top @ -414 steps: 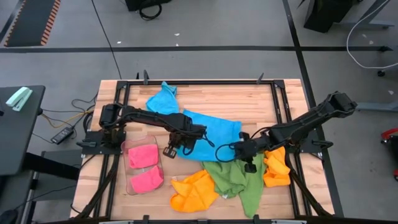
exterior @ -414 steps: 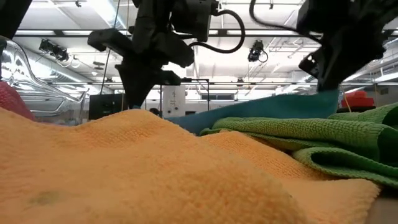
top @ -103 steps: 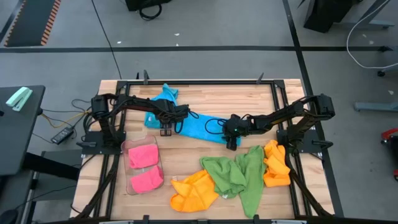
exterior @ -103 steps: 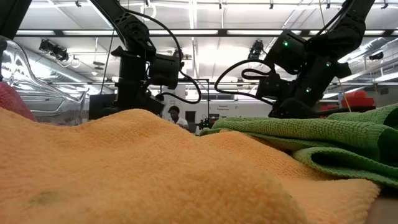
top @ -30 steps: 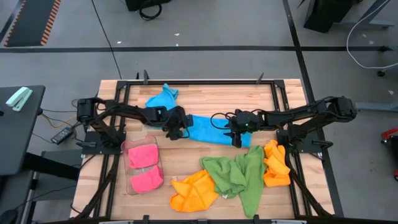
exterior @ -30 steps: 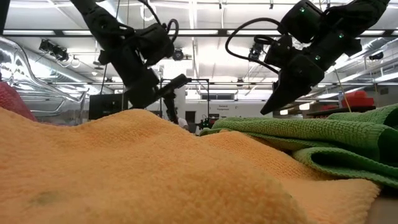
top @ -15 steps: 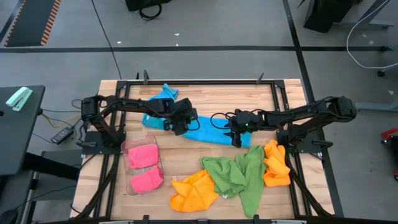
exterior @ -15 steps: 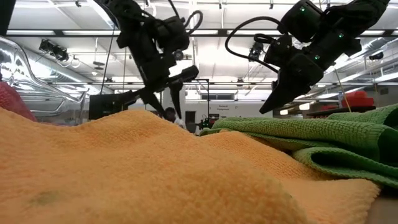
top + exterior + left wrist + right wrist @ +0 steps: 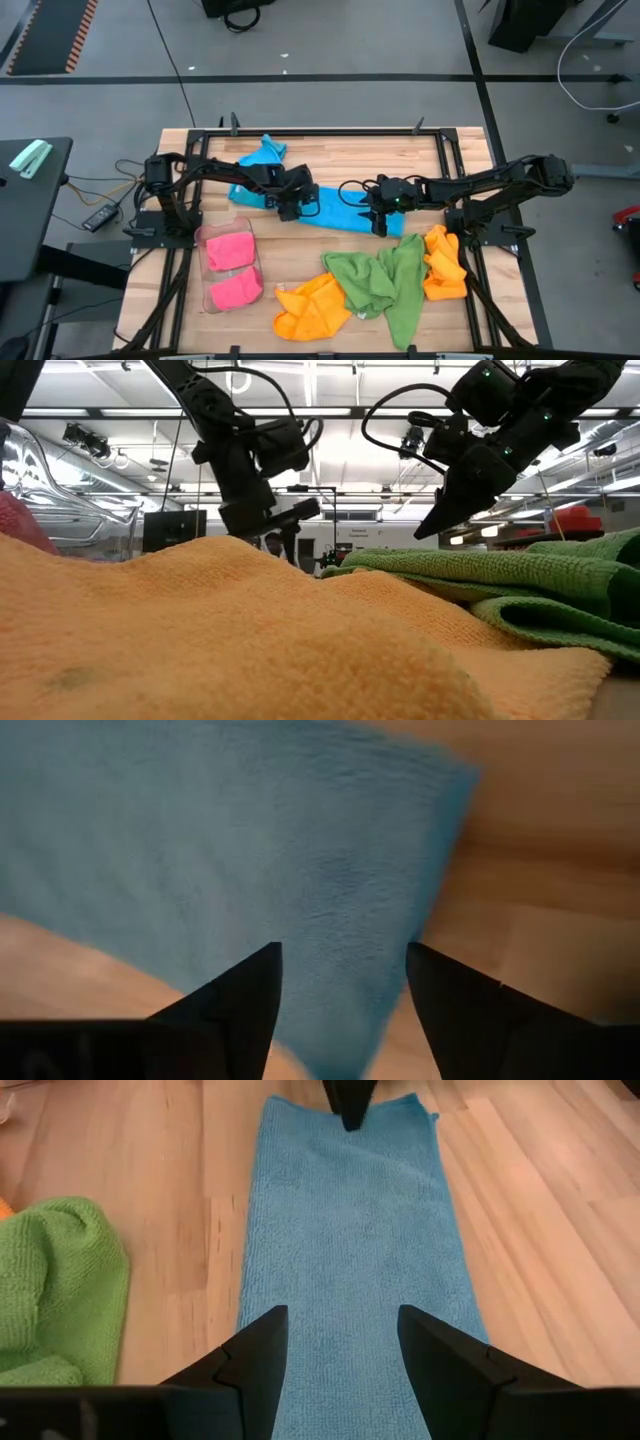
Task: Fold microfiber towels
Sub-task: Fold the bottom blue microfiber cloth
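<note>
Low view is mostly blocked by an orange towel (image 9: 200, 630) bunched right at the lens, with a green towel (image 9: 520, 575) behind it, so the tabletop and the blue one don't show there at all. Only the high view shows the layout: a sky blue towel (image 9: 335, 207) folded into a long strip mid-table, the left gripper (image 9: 289, 209) over one end and the right gripper (image 9: 379, 226) over the other. A second blue towel (image 9: 262, 153) sits crumpled near the far edge, partly hidden by the left arm. Two pink towels (image 9: 232, 268) lie in the clear tray (image 9: 208, 296). Both wrist views show the fingers spread apart above the strip, holding nothing. Bare wood is open beyond the strip.
</note>
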You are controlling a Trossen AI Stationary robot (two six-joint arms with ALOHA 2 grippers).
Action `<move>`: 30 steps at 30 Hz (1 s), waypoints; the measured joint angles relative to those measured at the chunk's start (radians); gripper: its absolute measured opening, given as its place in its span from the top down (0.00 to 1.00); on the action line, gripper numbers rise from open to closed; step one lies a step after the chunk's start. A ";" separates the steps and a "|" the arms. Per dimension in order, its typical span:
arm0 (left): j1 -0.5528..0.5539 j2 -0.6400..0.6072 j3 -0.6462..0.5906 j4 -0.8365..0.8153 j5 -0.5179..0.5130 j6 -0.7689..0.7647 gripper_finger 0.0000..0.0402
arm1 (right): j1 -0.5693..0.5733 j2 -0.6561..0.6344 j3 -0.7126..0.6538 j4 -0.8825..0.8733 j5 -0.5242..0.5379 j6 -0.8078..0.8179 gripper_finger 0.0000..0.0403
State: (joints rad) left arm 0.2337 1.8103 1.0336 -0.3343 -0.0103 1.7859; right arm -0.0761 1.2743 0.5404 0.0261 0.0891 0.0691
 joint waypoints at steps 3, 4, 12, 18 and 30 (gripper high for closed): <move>0.003 0.001 0.000 0.001 -0.001 -0.038 0.47 | 0.000 0.000 0.000 0.000 0.000 0.001 0.50; 0.004 -0.003 0.000 -0.004 -0.001 -0.046 0.48 | 0.000 0.000 0.000 0.000 0.000 0.000 0.50; 0.018 0.018 0.000 -0.013 0.018 -0.019 0.55 | 0.000 0.000 0.000 0.004 0.000 -0.002 0.50; 0.022 0.049 0.004 -0.006 0.022 0.008 0.54 | 0.000 0.000 0.000 0.006 0.000 -0.002 0.50; 0.023 0.053 0.003 -0.058 0.018 -0.064 0.92 | 0.001 0.000 0.000 0.007 0.000 0.007 0.50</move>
State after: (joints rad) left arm 0.2565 1.8637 1.0367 -0.3927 0.0082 1.7223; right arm -0.0753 1.2743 0.5404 0.0330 0.0891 0.0757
